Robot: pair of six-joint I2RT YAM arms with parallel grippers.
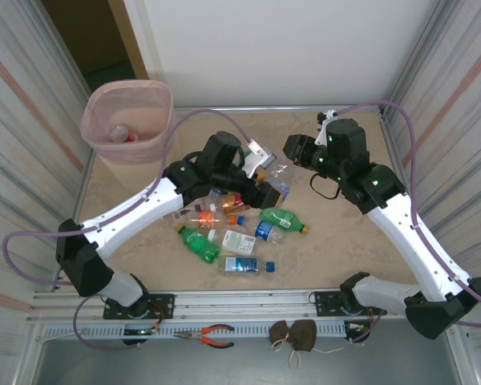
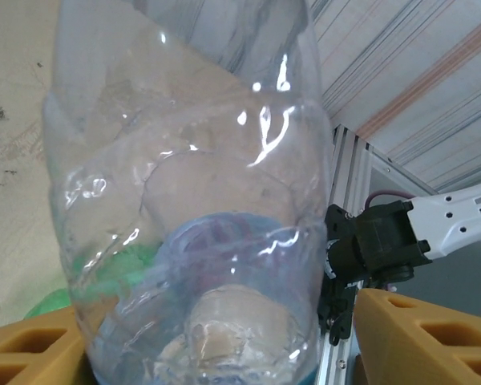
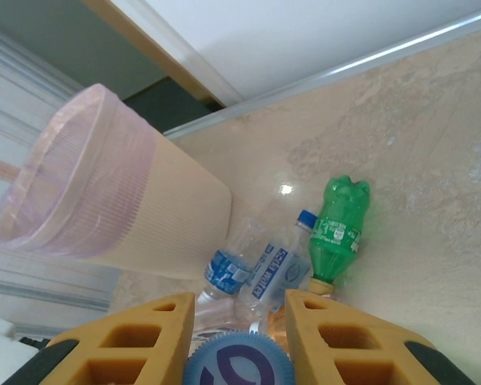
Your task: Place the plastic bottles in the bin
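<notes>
The pale-pink bin (image 1: 128, 120) stands at the back left with a bottle lying inside; in the right wrist view the bin (image 3: 104, 200) is at the left. My left gripper (image 1: 271, 183) reaches to mid-table. Its yellow fingers (image 2: 417, 337) straddle a clear bottle (image 2: 192, 200), with a thin gap at the right finger, so it is open. Several more bottles lie in front, among them green ones (image 1: 199, 243) (image 1: 282, 218). My right gripper (image 1: 295, 149) (image 3: 239, 309) hovers behind, shut on a blue-capped bottle (image 3: 239, 361) whose body is between my left fingers. Beyond it lie a green bottle (image 3: 338, 228) and a soda-water bottle (image 3: 276, 269).
Corrugated walls close in the table on the left and right, and a white wall with a metal rail runs along the back. Red-handled pliers (image 1: 211, 335) and two brown pouches (image 1: 295, 333) lie on the front rail, below the arm bases.
</notes>
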